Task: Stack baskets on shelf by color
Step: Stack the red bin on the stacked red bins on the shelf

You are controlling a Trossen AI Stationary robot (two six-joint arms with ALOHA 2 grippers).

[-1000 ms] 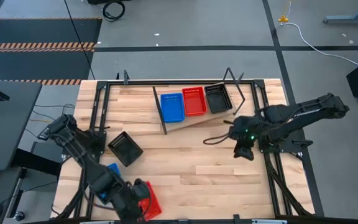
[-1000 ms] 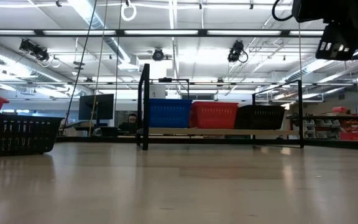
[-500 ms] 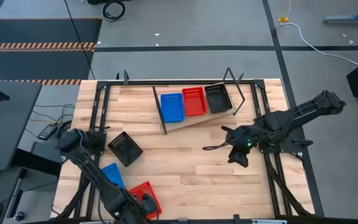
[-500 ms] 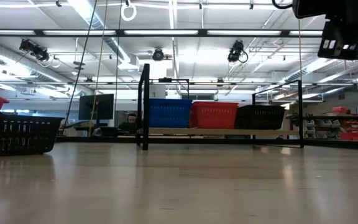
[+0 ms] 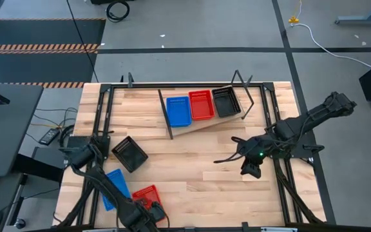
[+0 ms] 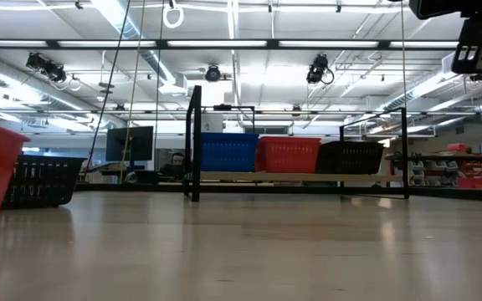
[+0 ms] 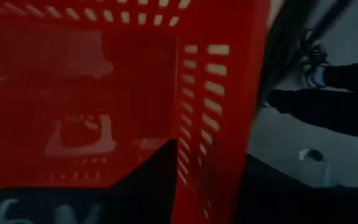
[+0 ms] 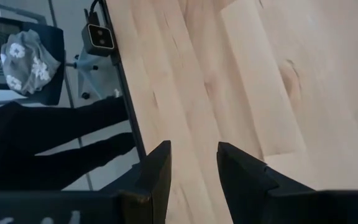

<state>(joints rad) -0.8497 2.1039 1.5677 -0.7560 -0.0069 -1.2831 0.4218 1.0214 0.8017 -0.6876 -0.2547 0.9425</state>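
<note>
Gripping red basket [image 5: 148, 197], left tool [image 5: 152, 210] low.

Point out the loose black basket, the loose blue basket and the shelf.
black basket [image 5: 129, 153], high view, its mesh floor.
blue basket [image 5: 114, 185], high view, its floor, near the table's left edge.
shelf [image 5: 205, 124], high view, bare plank in front of the baskets.

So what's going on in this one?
A two-armed robot is sorting baskets onto a slanted shelf. A blue, a red and a black basket already sit on it side by side. The left hand, at the table's near edge, grips a red basket by its wall. A loose blue basket and a black one lie nearby on the table. The right hand hangs empty over bare table, fingers apart.
</note>
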